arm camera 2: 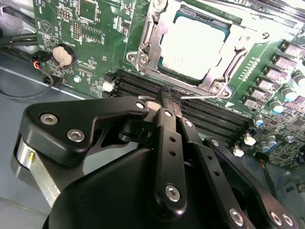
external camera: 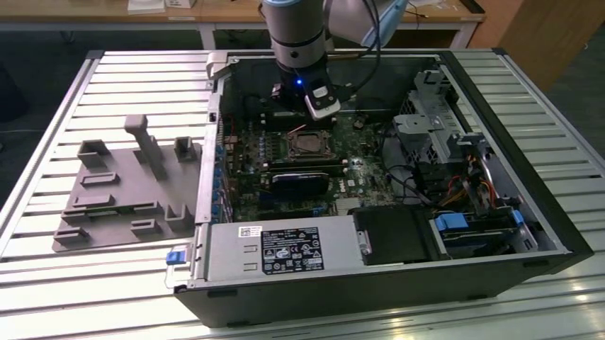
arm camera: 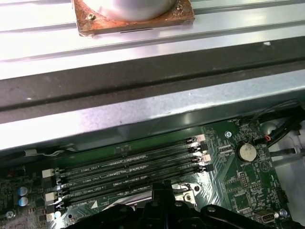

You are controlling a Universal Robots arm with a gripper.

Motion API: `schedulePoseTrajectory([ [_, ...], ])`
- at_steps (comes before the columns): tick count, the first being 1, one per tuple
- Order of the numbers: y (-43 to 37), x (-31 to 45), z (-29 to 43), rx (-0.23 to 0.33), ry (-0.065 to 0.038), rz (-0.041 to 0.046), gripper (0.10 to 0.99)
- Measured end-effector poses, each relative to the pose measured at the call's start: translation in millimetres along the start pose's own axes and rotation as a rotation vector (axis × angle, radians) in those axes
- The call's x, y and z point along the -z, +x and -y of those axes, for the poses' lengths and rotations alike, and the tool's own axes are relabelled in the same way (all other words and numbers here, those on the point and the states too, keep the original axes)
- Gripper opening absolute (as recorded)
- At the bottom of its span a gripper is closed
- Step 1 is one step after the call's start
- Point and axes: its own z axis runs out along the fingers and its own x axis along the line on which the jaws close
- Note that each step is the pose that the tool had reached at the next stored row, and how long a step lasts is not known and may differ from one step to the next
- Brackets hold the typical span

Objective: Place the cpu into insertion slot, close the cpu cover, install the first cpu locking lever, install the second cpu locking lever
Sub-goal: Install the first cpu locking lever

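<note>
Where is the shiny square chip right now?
In the second wrist view, the cpu lies on the green board, framed by the cover, just beyond the hand. In the exterior view it is mid-case.

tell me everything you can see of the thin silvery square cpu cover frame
The cpu cover is a thin, shiny silvery metal frame with a large square window, lying flat and closed on the green motherboard. The pale silver-grey cpu shows through its window. The black gripper hovers beside one edge; contact cannot be told.
</note>
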Motion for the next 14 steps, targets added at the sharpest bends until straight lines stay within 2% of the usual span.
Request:
schedulePoseTrajectory([
  [6,0.9,-3.8,-0.9,0.009,0.026,0.0080,0.102],
  [14,1.2,-5.3,-4.0,0.010,0.028,0.0081,0.102],
])
